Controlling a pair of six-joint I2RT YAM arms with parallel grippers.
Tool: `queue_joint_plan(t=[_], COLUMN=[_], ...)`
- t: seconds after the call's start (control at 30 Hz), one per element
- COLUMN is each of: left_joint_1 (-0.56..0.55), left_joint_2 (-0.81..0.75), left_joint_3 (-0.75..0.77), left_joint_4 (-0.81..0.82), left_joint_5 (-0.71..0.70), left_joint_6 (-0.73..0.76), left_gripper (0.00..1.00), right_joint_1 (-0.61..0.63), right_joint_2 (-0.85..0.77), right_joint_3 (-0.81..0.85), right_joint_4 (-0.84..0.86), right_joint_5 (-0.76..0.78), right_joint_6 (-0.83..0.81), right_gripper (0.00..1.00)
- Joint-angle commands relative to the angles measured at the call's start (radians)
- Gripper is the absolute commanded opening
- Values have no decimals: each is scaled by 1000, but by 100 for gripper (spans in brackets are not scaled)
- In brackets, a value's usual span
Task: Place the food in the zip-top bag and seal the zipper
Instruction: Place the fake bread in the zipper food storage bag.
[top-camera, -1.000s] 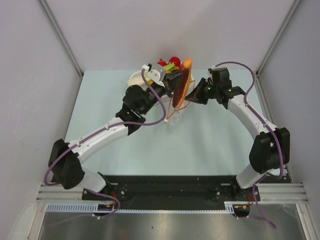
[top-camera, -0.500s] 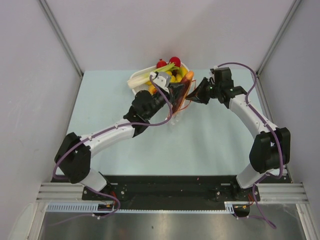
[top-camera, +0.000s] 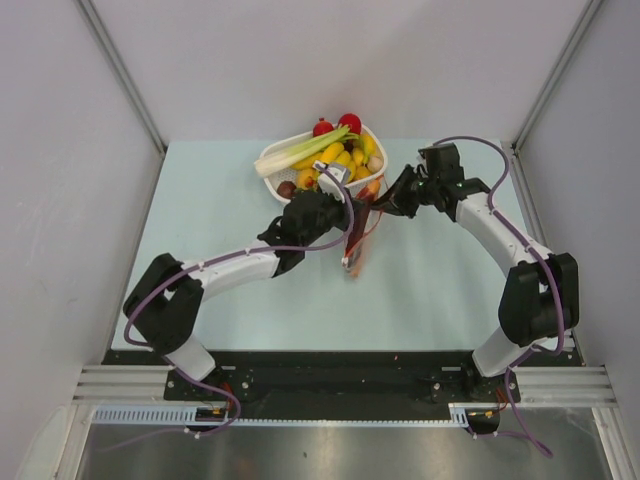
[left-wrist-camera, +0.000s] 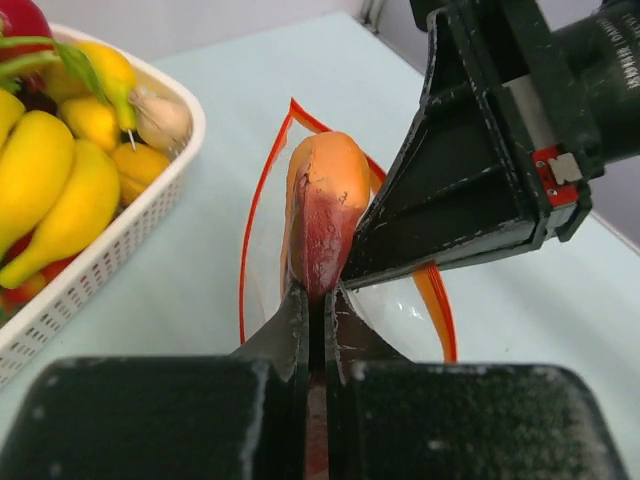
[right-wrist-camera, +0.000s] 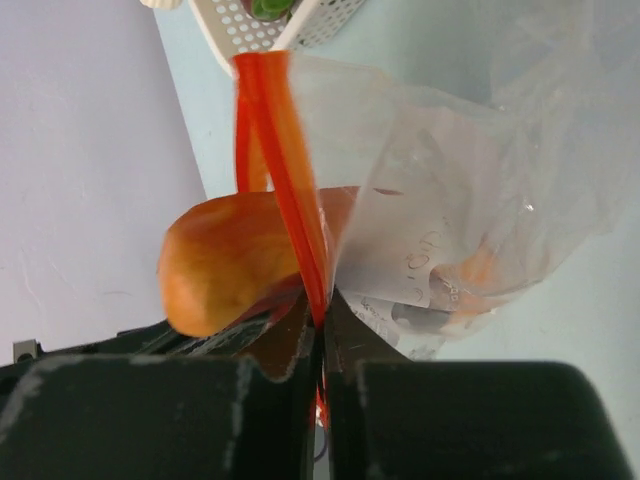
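Just beside the zip-top bag stands the white basket.

This looks like a robotics lab bench, not a home: a pale table boxed in by blank grey panels on metal posts, with cabled robot arms bolted to an aluminium rail.

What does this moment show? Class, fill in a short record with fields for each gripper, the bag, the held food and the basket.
left gripper: shut on the orange food piece
right gripper: shut on the zipper, holding the mouth open
zip-top bag: clear, between the two grippers
food position: at the bag's mouth, not yet released
basket: white, beyond the bag, holds yellow bananas and other produce
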Motion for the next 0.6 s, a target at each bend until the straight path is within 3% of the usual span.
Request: queue_joint_plan(t=[0.0, 0.03, 0.07, 0.17, 0.33, 0.57], left_joint_1=[20, 23, 22, 23, 23, 23], left_joint_2=[27, 30, 34, 45, 42, 41], left_joint_3=[101, 116, 125, 130, 121, 136], left_joint_4=[-144, -154, -187, -209, -207, -201], left_joint_5=[141, 175, 201, 243, 277, 297], left_joint_6=[21, 53, 67, 90, 109, 115], left_gripper=[0, 0, 0, 0, 0, 0], right_joint_1=[-27, -33, -44, -96, -166, -123], right_joint_2=[-45, -48, -51, -65, -70, -22], right_joint_3=[0, 0, 1, 1, 33, 114], right_joint_4=[1, -16, -22, -57, -79, -88], right_joint_5=[-14, -28, -48, -80, -49, -20], right_joint_6=[-87, -118, -147, -244, -369, -469], right_gripper=[20, 29, 49, 68, 73, 61])
